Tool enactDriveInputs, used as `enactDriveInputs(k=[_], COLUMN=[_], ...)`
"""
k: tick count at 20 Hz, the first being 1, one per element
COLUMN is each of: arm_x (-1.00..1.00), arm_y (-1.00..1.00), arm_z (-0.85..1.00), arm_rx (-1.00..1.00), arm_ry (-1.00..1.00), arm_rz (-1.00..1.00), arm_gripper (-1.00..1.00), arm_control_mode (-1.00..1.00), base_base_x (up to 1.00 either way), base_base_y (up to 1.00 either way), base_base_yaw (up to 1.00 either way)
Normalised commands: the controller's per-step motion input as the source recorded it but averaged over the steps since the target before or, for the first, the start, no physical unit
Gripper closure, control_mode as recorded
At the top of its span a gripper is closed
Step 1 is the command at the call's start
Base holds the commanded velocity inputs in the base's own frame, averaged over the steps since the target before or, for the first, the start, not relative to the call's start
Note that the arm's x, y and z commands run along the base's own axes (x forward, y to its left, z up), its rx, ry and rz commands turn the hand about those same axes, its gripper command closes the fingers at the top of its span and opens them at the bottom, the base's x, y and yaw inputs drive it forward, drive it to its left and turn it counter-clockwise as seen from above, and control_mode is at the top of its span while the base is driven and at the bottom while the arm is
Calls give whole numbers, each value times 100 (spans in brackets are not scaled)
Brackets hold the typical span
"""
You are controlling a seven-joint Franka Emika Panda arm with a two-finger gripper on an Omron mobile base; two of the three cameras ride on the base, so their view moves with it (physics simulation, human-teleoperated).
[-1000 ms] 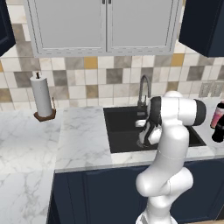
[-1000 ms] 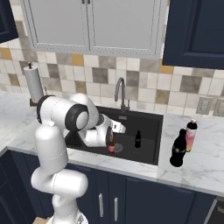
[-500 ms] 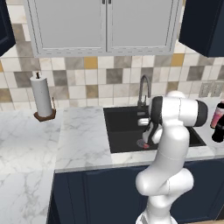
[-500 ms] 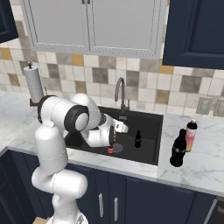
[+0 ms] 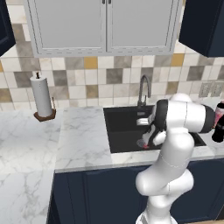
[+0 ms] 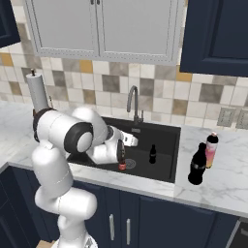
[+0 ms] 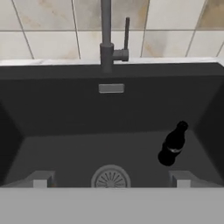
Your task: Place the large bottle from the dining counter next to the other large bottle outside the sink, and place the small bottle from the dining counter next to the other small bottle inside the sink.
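My gripper (image 6: 120, 154) is low in the black sink (image 6: 162, 170), open, fingertips (image 7: 41, 179) wide apart with nothing between them in the hand view. The small brownish-red bottle (image 6: 122, 164) stands on the sink floor right under the hand; in the left base view it is a red speck (image 5: 145, 147) below the gripper (image 5: 146, 139). The other small bottle (image 6: 152, 154) (image 7: 173, 144), near-black, stands a short way to its right. On the counter right of the sink, the large black bottle (image 6: 197, 164) (image 5: 217, 130) stands beside the other large bottle (image 6: 211, 150), pinkish-red.
A grey gooseneck faucet (image 6: 131, 99) (image 7: 106, 39) rises behind the basin, and a round drain (image 7: 110, 177) lies in its floor. A paper-towel roll (image 5: 42, 97) stands on the worktop at far left. Wall cabinets hang above the tiled backsplash.
The hand has shifted slightly in the sink and its jaws have spread, and the small brownish-red bottle now stands free beneath it. The other bottles have stayed put.
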Motion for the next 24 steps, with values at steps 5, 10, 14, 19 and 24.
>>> enactDriveInputs(k=[5, 10, 14, 19, 24], arm_x=[-44, -41, -37, -42, -55], arm_y=[69, 50, 48, 53, 41], arm_z=[11, 38, 27, 21, 25], arm_rx=[-3, -8, -9, -7, -2], arm_ry=[-5, -6, -3, -1, -3], arm_rz=[0, 0, 0, 0, 0], arm_gripper=[-100, -100, -100, -100, -100], arm_control_mode=[-100, -100, -100, -100, -100], base_base_x=[0, 0, 0, 0, 0], base_base_y=[0, 0, 0, 0, 0], base_base_yaw=[0, 0, 0, 0, 0])
